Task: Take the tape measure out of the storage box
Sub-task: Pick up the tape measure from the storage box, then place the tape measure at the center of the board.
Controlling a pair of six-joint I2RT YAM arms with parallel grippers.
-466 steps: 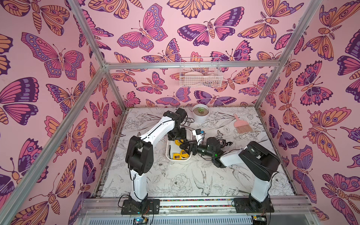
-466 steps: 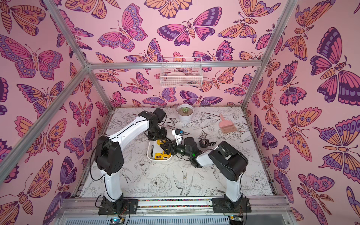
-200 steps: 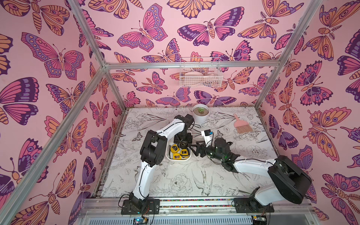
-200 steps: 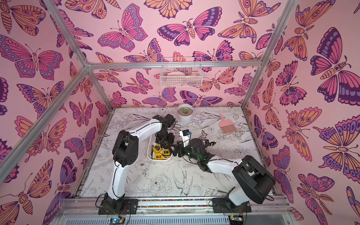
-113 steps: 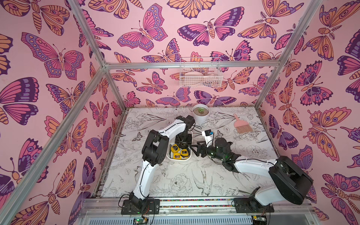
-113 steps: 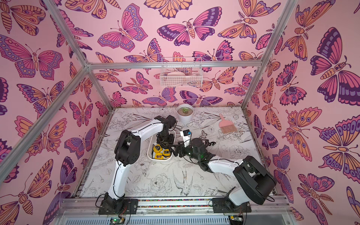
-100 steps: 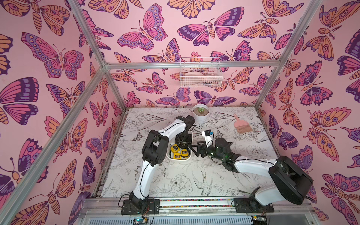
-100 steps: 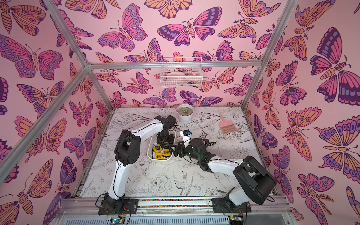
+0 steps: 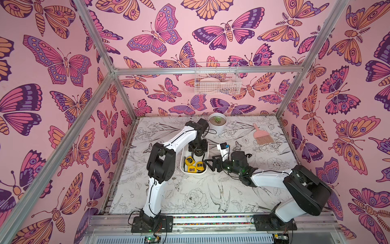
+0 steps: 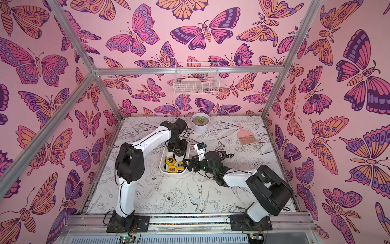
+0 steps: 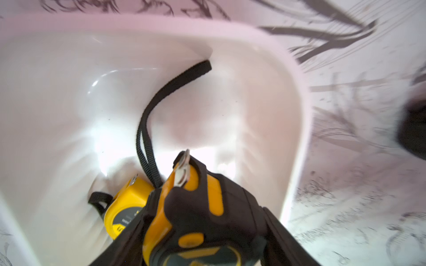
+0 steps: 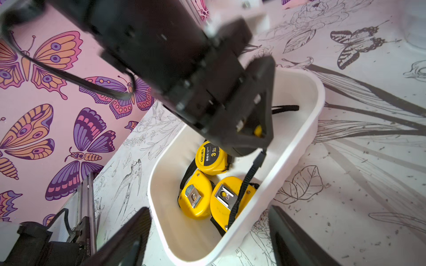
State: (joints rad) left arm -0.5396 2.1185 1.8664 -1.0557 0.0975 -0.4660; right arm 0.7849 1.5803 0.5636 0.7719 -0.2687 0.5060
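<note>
1. Pink butterfly wallpaper (image 9: 63,63) lines the cell, and the table (image 9: 190,200) carries a white cloth printed with black flowers and birds.
2. Reading the table as a clock with 12 at the back wall, the shallow white plastic storage box (image 9: 196,172) sits just off centre toward 9 o'clock.
3. The left gripper (image 9: 197,153) hangs over the 12 o'clock end of the box. Its black fingers (image 11: 276,230) are clamped on a yellow-and-black tape measure (image 11: 198,207).
4. The held tape measure is inside the box outline and above its floor. Its black wrist strap (image 12: 244,184) trails down onto the tape measures below.
5. Three more yellow tape measures (image 12: 208,159) (image 12: 194,198) (image 12: 228,198) lie together at the 6 o'clock end of the box.
6. The right gripper (image 9: 211,163) is at the 3 o'clock side of the box, just beside the rim. Its jaws are spread wide and hold nothing.
7. A white round plant pot with a green succulent (image 9: 217,123) stands at 12 o'clock.
8. A small pink hand brush (image 9: 262,137) lies at 2 o'clock.
9. A white wire basket (image 9: 217,84) hangs on the back wall.
</note>
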